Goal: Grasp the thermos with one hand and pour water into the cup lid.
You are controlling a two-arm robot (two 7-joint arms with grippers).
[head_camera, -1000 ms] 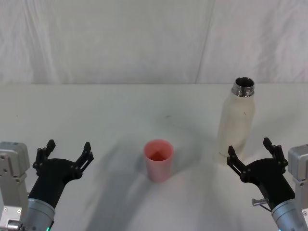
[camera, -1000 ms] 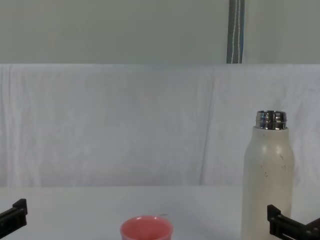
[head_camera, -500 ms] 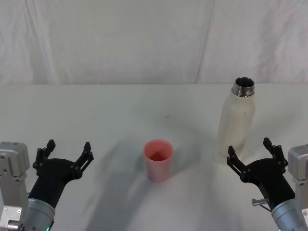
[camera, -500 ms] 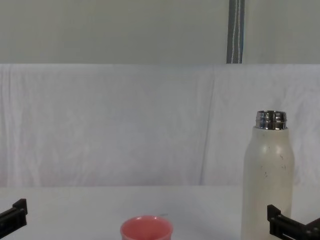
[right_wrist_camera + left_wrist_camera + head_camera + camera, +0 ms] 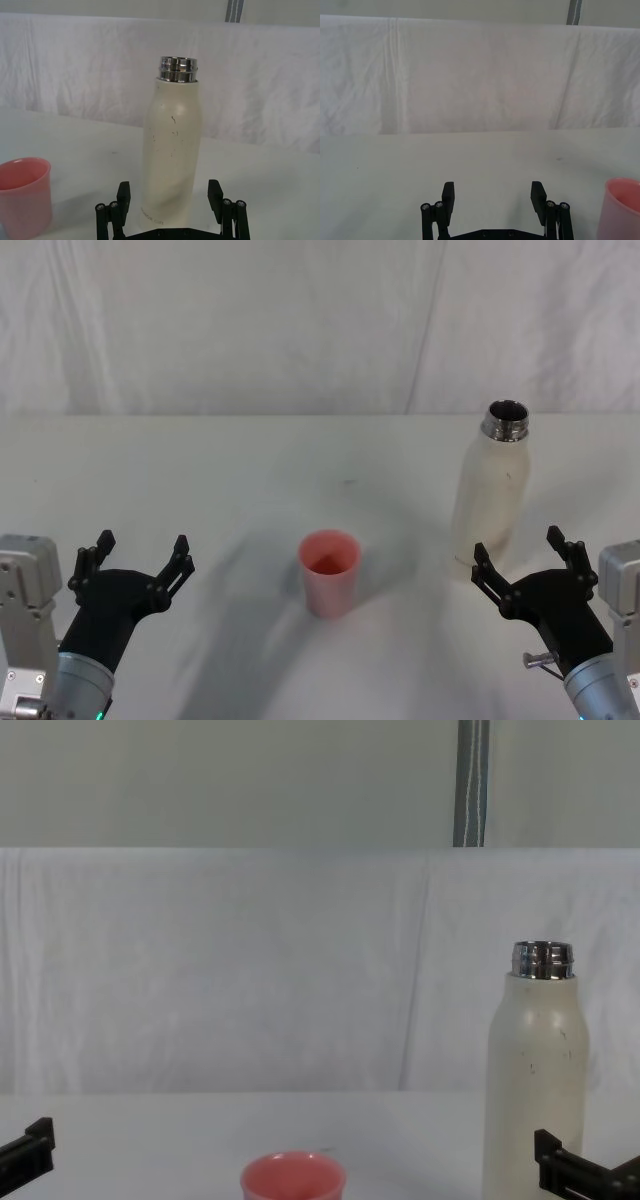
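Note:
The cream-white thermos (image 5: 491,495) stands upright and uncapped at the table's right, its steel neck shining in the chest view (image 5: 537,1070) and the right wrist view (image 5: 172,150). My right gripper (image 5: 518,552) is open just in front of the thermos, its two black fingers (image 5: 215,194) level with the bottle's base on either side without touching it. The salmon-pink cup lid (image 5: 329,571) (image 5: 23,192) (image 5: 293,1177) sits upright near the table's middle, left of the thermos. My left gripper (image 5: 140,549) hangs open at the near left, the cup lid (image 5: 622,207) off to its right.
A white cloth hangs as a backdrop behind the table. A grey metal pole (image 5: 472,782) rises behind the backdrop at the right. Bare table lies between the cup lid and the thermos.

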